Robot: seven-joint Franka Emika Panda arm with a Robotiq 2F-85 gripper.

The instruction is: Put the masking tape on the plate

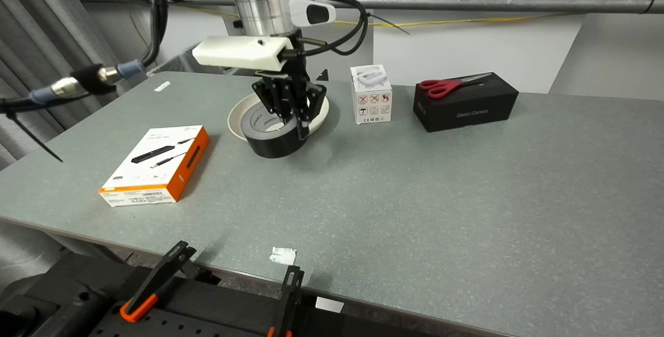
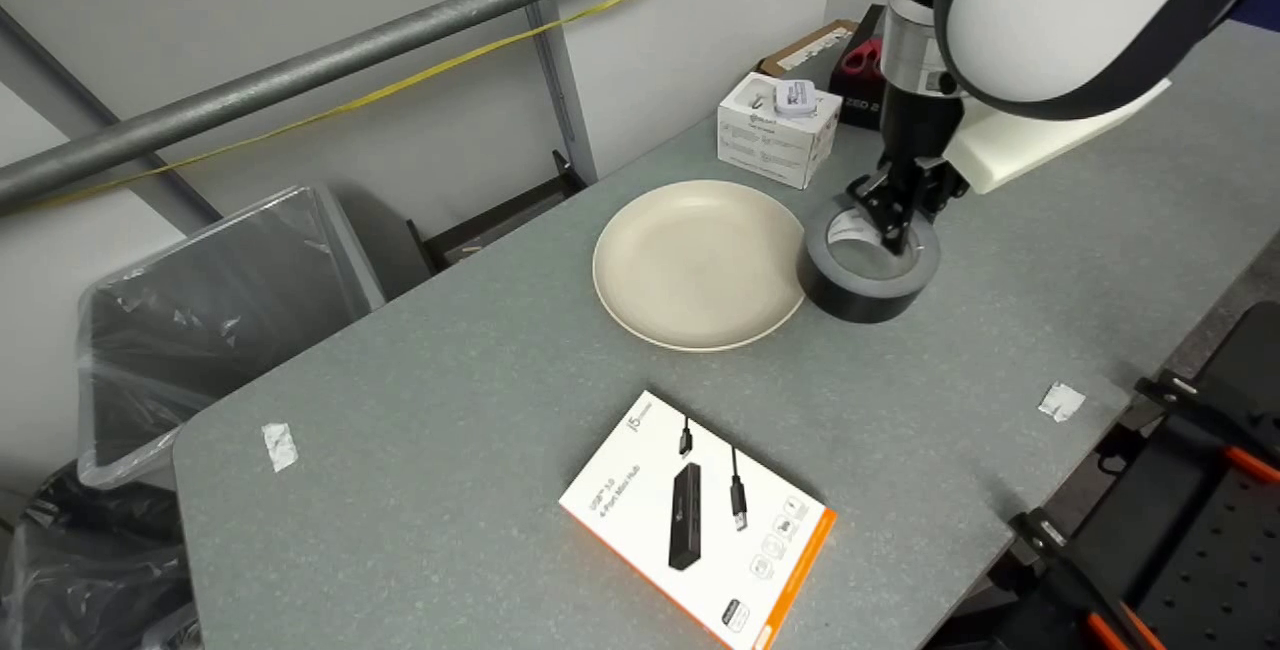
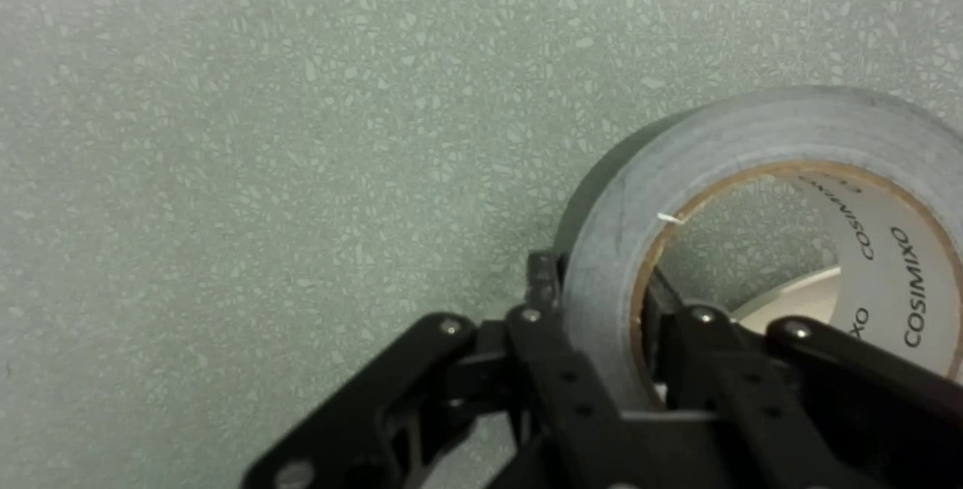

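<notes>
The masking tape (image 1: pixel 274 146) is found clamped in the pincer (image 3: pixel 603 284); in the wrist view the roll's ring is pinched between two black fingers (image 3: pixel 553 357), one set inside the central hole, the other against the outer face. The plate (image 2: pixel 690 265) is seen lying flat on the grey-green bench (image 1: pixel 415 197); the roll is held at the plate's edge, and in both exterior views part of the plate is hidden by it; through the hole, in the wrist view, a strip of the plate and some bench surface are observed; whether the roll's underside is in contact with the rim or the bench cannot be told.

A white-and-orange box (image 2: pixel 690 520), printed "4-Port Mini Hub", is noted lying flat near the plate; a small white box (image 1: pixel 371 96) is stood near the plate also; beside it, apart, a long black box (image 1: pixel 467 111) is placed, marked "Stereo Camera" in an exterior view; a pair of red-handled scissors (image 1: pixel 440 88) is laid on its top; a white scrap (image 1: pixel 283 255) is recorded on the bench near its edge; behind the bench, a grey pipe (image 1: pixel 498 3) and a yellow cord (image 1: pixel 493 19) are run along the wall (image 1: pixel 456 49); a plastic-lined container (image 2: pixel 347 242) is positioned beside the bench, in an exterior view.
</notes>
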